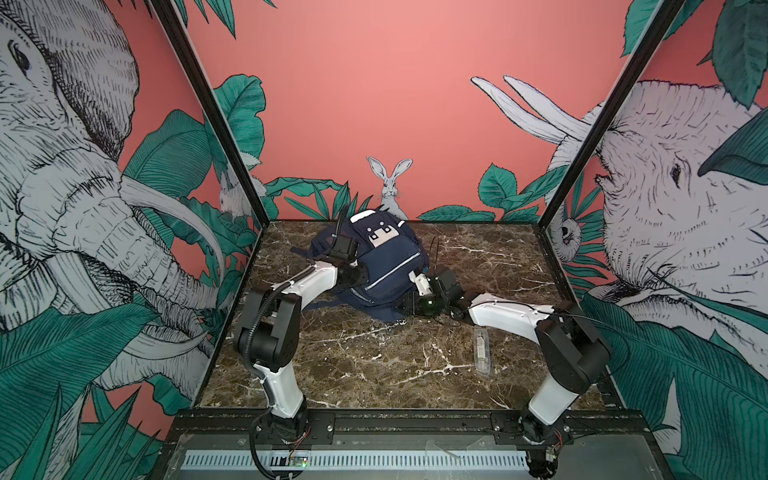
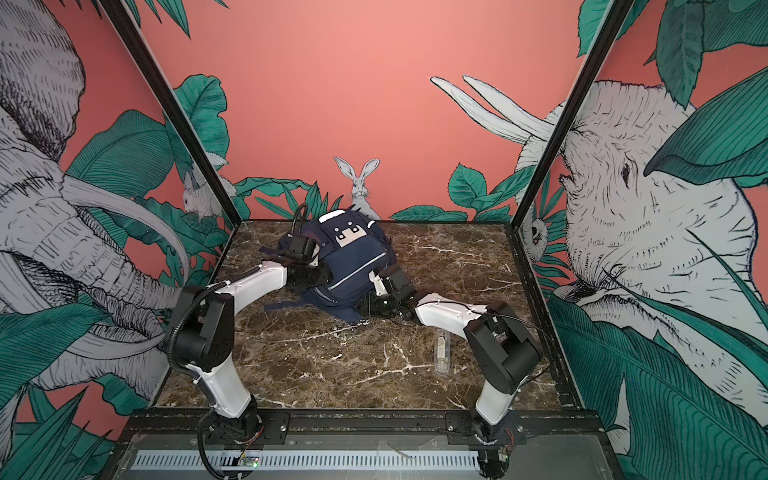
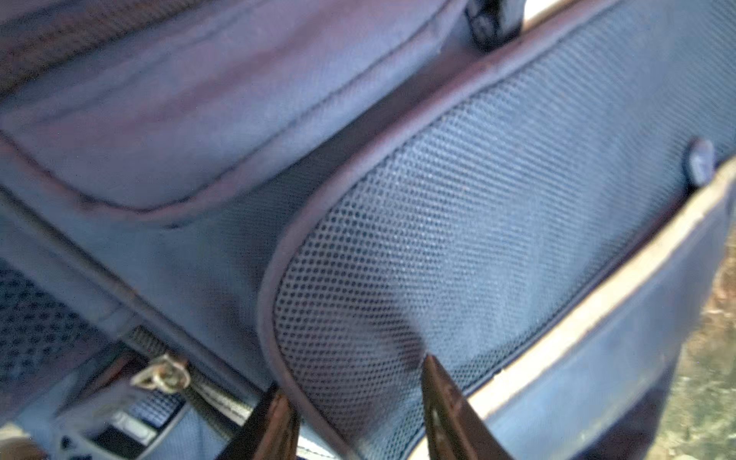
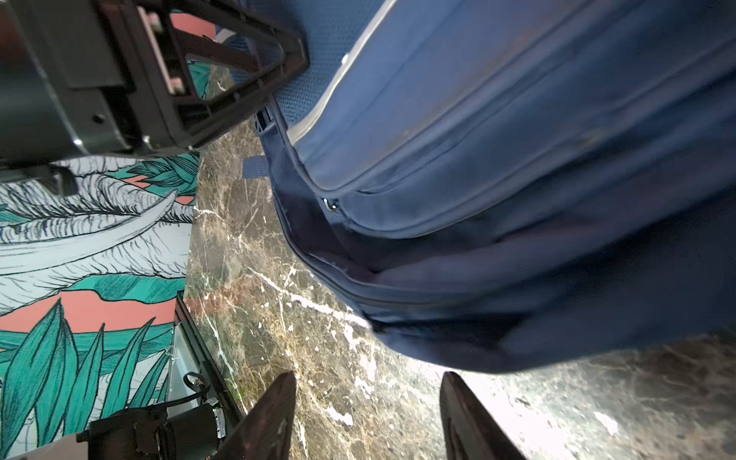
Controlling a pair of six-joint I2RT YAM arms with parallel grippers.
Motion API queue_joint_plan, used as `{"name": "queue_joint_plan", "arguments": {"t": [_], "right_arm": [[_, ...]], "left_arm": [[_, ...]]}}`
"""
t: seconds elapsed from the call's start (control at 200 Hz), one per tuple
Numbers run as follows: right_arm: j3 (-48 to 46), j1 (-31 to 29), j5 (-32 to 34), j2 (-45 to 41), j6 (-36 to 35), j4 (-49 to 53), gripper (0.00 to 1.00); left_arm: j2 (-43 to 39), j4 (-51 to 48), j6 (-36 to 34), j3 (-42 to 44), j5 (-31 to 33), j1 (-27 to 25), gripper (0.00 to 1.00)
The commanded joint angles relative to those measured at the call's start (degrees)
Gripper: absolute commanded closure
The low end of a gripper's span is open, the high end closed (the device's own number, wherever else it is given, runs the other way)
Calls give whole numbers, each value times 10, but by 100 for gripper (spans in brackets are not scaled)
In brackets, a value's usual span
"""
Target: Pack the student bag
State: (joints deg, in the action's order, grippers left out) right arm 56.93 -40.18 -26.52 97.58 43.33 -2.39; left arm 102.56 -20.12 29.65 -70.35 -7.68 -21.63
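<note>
Marble tabletop [image 1: 374,365] holds student bag [image 1: 386,266], touching left fingers [image 3: 450,410] (parted).

A robot-lab test booth: coral-pink printed wall panels [image 1: 395,104] with drawn elephants, a rabbit and green leaves box in a brown marble-patterned desk [image 1: 374,365], joined by black metal corner posts [image 1: 216,124]. At 6 o'clock, two white-and-black robot arms [image 1: 278,386] stand bolted to a black rail [image 1: 415,419] beside a slotted grey cable duct [image 1: 374,460].
</note>
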Motion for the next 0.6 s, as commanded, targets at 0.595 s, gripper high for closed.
{"name": "queue_joint_plan", "arguments": {"t": [0.595], "right_arm": [[-67, 46, 106, -141, -44, 71, 43]], "left_arm": [[103, 24, 63, -137, -66, -170, 51]]}}
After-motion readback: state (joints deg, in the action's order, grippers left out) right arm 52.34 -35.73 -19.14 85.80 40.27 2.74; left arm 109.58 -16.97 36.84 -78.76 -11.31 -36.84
